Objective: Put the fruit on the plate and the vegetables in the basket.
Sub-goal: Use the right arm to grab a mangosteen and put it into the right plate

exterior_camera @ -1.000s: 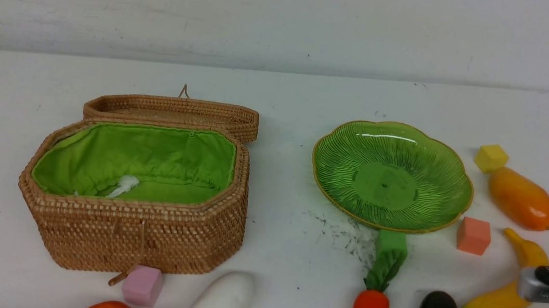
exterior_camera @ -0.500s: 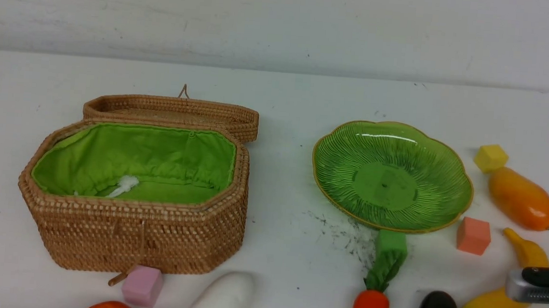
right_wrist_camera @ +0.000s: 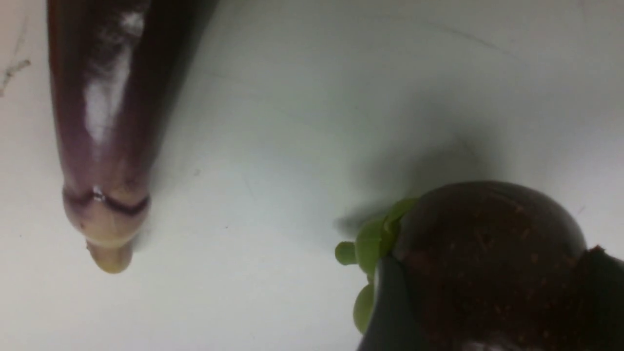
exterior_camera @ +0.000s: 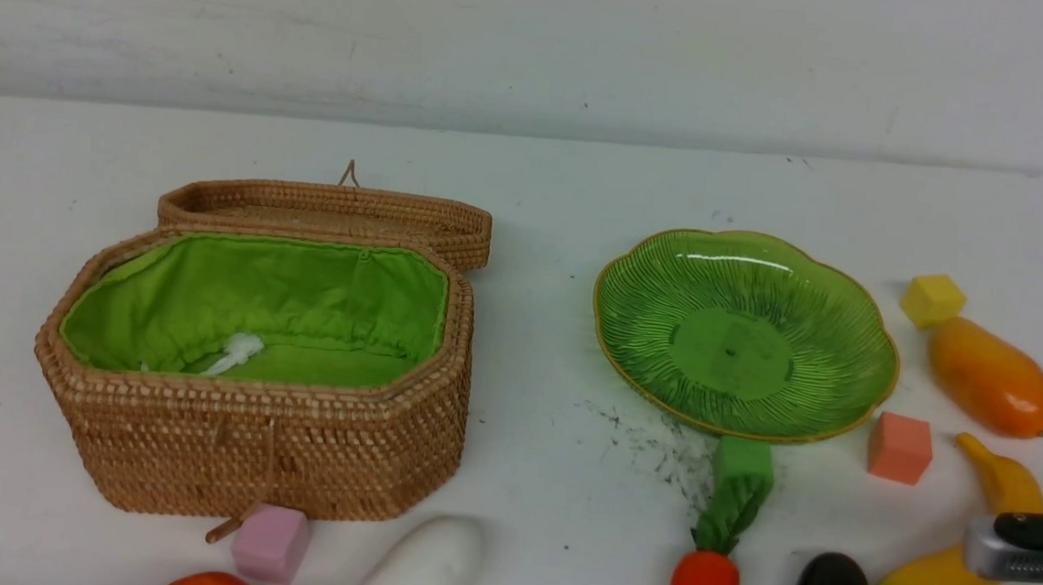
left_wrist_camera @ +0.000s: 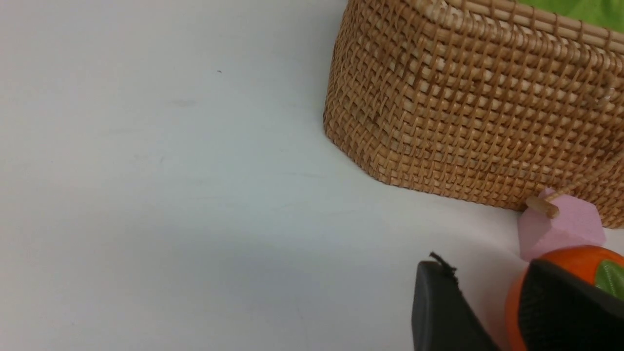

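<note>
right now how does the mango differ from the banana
The mango is a plump orange oval; the banana is slim, curved, yellower. The mango lies farther back by the yellow cube; the banana nearer, by the salmon cube. Both lie outside the plate, to its right.

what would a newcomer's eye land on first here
The open basket, bright green inside, sits on the left, and the empty green plate sits to its right. A mango and a banana lie right of the plate. Beside the eggplant, the right gripper grips a maroon ball.
</note>
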Tool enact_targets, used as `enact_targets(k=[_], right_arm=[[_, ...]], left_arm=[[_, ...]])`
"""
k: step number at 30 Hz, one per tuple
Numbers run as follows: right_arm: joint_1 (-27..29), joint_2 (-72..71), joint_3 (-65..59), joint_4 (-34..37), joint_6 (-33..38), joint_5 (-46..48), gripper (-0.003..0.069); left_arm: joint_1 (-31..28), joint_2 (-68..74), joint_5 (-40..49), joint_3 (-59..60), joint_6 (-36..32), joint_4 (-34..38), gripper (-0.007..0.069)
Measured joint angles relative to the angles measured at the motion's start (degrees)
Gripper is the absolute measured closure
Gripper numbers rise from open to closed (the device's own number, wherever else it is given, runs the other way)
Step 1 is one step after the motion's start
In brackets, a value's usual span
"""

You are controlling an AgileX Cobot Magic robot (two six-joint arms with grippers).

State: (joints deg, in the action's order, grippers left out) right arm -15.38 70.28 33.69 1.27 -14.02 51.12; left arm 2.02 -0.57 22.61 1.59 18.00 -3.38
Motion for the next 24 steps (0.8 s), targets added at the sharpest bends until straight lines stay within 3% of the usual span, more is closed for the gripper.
enact_targets(k=[13, 24], right_arm=[[0.0, -2.34, 15.3, 3.06, 1.98, 0.39, 0.0188], [0.15, 20.69, 40.7, 4.42, 4.33, -6.71, 0.0188]], left_arm=[[0.0, 0.0, 0.0, 0.0, 0.0, 0.0, 0.0386], [0.0, 0.0, 0.0, 0.0, 0.0, 0.0, 0.0386]])
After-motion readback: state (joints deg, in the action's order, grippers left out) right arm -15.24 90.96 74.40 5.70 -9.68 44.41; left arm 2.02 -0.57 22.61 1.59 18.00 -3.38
